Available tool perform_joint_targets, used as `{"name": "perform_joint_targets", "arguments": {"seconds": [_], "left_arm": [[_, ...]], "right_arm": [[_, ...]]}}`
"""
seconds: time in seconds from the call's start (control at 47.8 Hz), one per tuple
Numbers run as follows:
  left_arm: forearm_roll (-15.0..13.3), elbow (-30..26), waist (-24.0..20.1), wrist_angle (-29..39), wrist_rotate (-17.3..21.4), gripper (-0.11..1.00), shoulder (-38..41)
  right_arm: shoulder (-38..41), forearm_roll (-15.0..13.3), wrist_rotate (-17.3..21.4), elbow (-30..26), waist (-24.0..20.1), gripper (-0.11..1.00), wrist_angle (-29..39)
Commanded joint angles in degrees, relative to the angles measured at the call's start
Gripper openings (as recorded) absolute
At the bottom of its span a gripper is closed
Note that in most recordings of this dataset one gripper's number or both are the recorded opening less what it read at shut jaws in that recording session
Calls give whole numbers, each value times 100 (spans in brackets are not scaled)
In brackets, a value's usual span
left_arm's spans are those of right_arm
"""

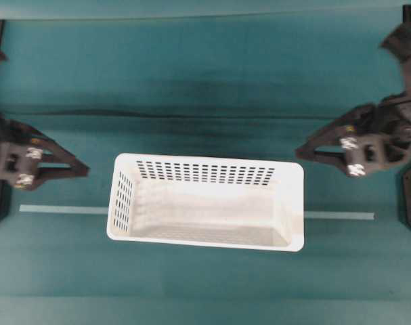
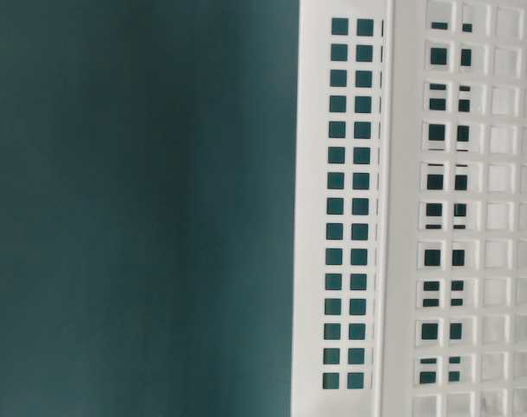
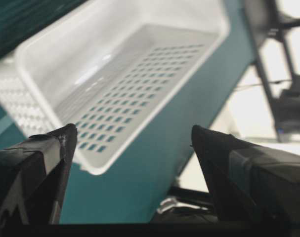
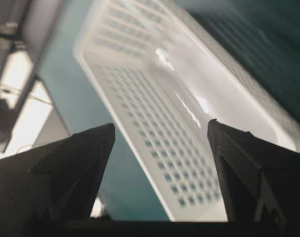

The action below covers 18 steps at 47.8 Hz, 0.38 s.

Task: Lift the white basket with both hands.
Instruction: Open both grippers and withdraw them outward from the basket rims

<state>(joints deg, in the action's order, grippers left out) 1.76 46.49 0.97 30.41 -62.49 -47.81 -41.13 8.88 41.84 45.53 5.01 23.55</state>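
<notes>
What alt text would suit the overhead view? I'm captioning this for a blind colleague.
An empty white basket sits on a teal table, lying across a pale tape line. A black robot arm waits at each side, the left pincer and right pincer both open, pointing inward and clear of the basket.

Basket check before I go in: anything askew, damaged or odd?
Nothing damaged. The white basket sits upright and empty, slightly skewed to the pale tape line beneath it. Left gripper and right gripper are open, clear of it.

White basket (image 4: 189,108) beyond parted jaws
</notes>
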Motion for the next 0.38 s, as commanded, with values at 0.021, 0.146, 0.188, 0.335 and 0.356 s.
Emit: {"name": "perform_joint_targets", "arguments": {"seconds": [0.021,0.146,0.188,0.335,0.356], "left_arm": [[18,-35,114,-132,325,93,-334],[18,-62,211,-193,1116,93,-642],[18,-62,255,-229,1406,93,-703],[18,-97,299,-343,2505,92,-914],[18,-97,299,-352,2637,92,-940]], "right_arm": [[-352,-26,-554,53,-35,84,-466],[-765,-53,-1371,149,-35,84,-668],[-923,-79,-1714,202,-35,84,-677],[-1345,-79,-2531,308,-35,84,-712],[-1406,-79,-2628,316,-35,84,-712]]}}
